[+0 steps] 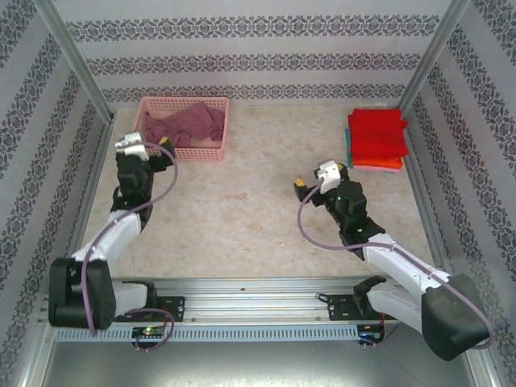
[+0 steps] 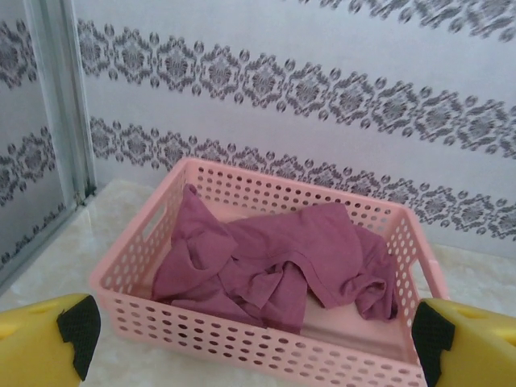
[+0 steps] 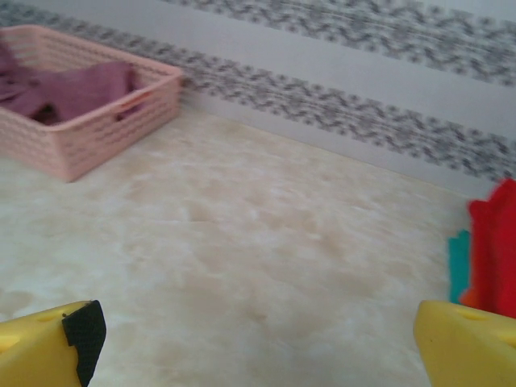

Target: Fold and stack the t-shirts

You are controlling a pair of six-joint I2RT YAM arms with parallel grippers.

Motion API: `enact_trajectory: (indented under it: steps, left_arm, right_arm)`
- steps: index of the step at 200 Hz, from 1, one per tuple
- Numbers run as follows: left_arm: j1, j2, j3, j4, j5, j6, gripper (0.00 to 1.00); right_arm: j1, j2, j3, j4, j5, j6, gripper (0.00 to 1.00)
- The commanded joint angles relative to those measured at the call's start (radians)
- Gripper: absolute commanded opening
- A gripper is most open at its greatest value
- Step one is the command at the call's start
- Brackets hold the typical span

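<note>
Marbled beige table [image 1: 242, 214] is sitting inside walls [image 1: 258, 64] of grey patterned wallpaper.

Left gripper [image 1: 151, 145] is hanging just in front of the basket [image 1: 185, 100], near its front-left corner. In the left wrist view its yellow fingers [image 2: 48, 343] are sitting at the two bottom corners, so the jaws are standing wide apart and gripping nothing. That camera is looking straight over the pink front wall into the basket [image 2: 298, 184].

Maroon shirt [image 2: 266, 258] is lying crumpled inside, bunched toward the left and middle and draping over to the right wall. From above, the shirt [image 1: 181, 125] is covering most of the basket floor. Can't make out any print on it.

Right gripper [image 1: 305, 187] is hovering over bare table right of centre, pointing to the back wall. Its fingers [image 3: 48, 343] are also spread wide, nothing between them.

Folded stack is sitting at the far right by the wall, well apart from both grippers: red shirt [image 1: 376, 133] on top, orange [image 1: 379, 164] showing at the near edge, teal [image 1: 348, 149] peeking out on the left side. The right wrist view is catching the red [image 3: 496, 242] and teal [image 3: 459, 262] at its right edge, and the basket with the shirt [image 3: 76, 89] far left.
</note>
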Motion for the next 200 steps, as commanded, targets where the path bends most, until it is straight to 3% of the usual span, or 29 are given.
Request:
enact_trajectory:
  steps: [1,31,63,132,169,180,200]
  left_arm:
    - [-0.01,0.144,0.152,-0.197,-0.032,-0.1,1.0]
    - [-0.01,0.401,0.414,-0.32,-0.021,-0.105,1.0]
    - [-0.01,0.678,0.755,-0.581,-0.024,-0.06,1.0]
    - [-0.012,1.166,1.484,-1.096,0.018,-0.011,1.0]
    - [-0.012,1.352,1.775,-1.317,0.056,-0.017,1.0]
    - [-0.012,1.386,1.818,-1.351,0.044,-0.021,0.92]
    - [-0.007,1.402,1.824,-1.364,0.014,-0.021,0.65]
  right_arm:
    - [0.102,0.018,0.074,-0.066,0.038,-0.046,0.98]
    - [0.245,0.092,0.15,-0.064,0.053,-0.052,0.98]
    - [0.311,0.163,0.2,-0.052,0.044,-0.029,0.98]
    - [0.335,0.184,0.202,-0.075,0.055,0.001,0.98]
    - [0.337,0.18,0.187,-0.079,0.066,0.015,0.98]
    - [0.335,0.18,0.185,-0.08,0.065,0.018,0.98]
    - [0.335,0.182,0.185,-0.083,0.066,0.016,0.98]
